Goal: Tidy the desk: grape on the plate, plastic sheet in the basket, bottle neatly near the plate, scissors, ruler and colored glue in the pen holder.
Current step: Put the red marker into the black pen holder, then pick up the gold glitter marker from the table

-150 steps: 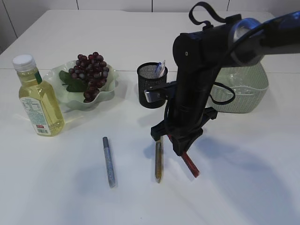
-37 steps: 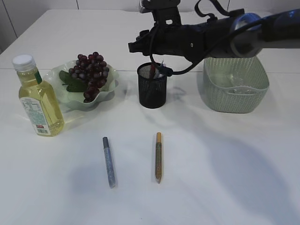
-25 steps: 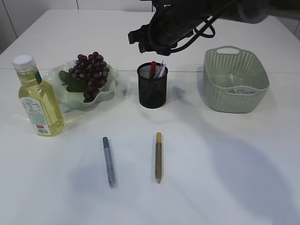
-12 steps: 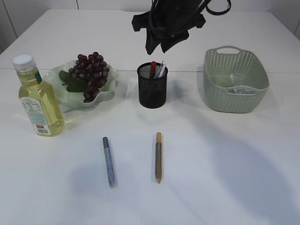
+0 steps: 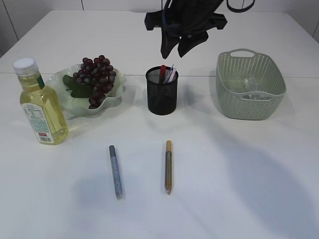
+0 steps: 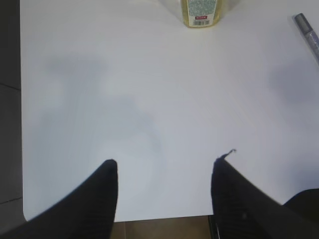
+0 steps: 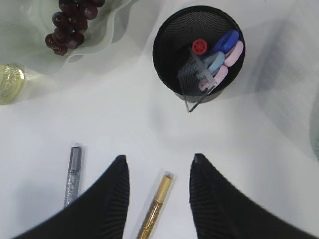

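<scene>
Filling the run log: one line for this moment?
right gripper: open, empty, above pen holder | red glue: in holder | gold glue, silver glue: on table

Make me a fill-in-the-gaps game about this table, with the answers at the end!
1. The grapes lie on the pale green ____.
2. The silver glue pen and the ____ one lie on the table.
3. The red-capped pen stands in the black mesh ____.
4. The right pincer hangs above the table, holding ____.

Answers: plate; gold; pen holder; nothing
</scene>
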{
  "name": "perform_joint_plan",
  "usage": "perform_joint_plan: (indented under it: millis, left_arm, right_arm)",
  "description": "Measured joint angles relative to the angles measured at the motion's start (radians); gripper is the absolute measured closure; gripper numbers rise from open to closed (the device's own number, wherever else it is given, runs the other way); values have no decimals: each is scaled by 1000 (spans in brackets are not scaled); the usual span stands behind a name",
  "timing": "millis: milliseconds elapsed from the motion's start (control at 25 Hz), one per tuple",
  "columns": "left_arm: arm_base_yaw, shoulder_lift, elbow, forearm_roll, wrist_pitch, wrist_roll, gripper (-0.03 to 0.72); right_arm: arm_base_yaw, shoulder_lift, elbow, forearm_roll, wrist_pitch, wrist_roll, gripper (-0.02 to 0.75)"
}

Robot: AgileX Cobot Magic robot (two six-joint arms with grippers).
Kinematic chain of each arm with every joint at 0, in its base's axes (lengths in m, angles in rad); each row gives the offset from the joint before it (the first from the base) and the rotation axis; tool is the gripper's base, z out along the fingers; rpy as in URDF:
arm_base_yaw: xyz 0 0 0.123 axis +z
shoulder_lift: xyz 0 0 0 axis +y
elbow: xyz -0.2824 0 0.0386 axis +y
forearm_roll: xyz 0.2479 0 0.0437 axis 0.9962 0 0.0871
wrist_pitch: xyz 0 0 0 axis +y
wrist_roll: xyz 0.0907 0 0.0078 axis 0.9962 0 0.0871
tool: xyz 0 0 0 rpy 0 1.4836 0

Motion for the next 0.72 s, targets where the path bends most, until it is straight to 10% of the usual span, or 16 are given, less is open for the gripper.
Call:
perform_joint_plan:
  millis: [720]
  left_arm:
    - [0, 2, 0, -26, 0, -46, 254]
  right_arm:
    - [0, -258, 320, 128, 0, 203, 405]
